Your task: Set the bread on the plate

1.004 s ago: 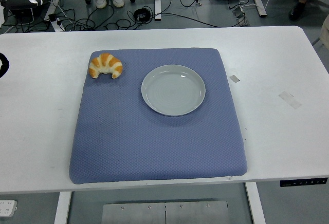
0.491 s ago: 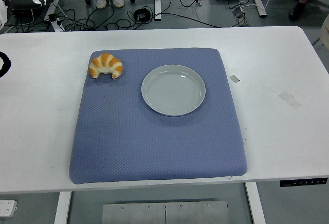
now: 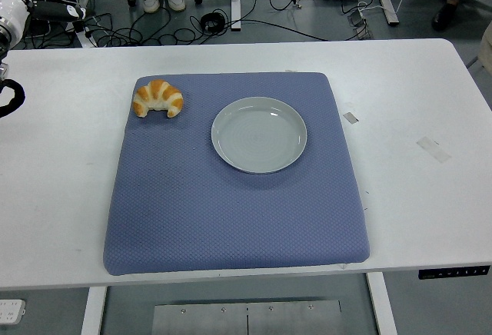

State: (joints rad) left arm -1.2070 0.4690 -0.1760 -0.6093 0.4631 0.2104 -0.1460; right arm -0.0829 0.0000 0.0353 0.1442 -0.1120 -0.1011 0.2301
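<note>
Moved: left hand (image 3: 9, 97) edges further in at the left edge; fingers cannot be told.
Bread (image 3: 157, 97): at the blue mat's (image 3: 231, 212) far-left corner.
Plate (image 3: 259, 134): empty, near the bread.
Approach: come from above, close gently across the croissant's middle.
</note>
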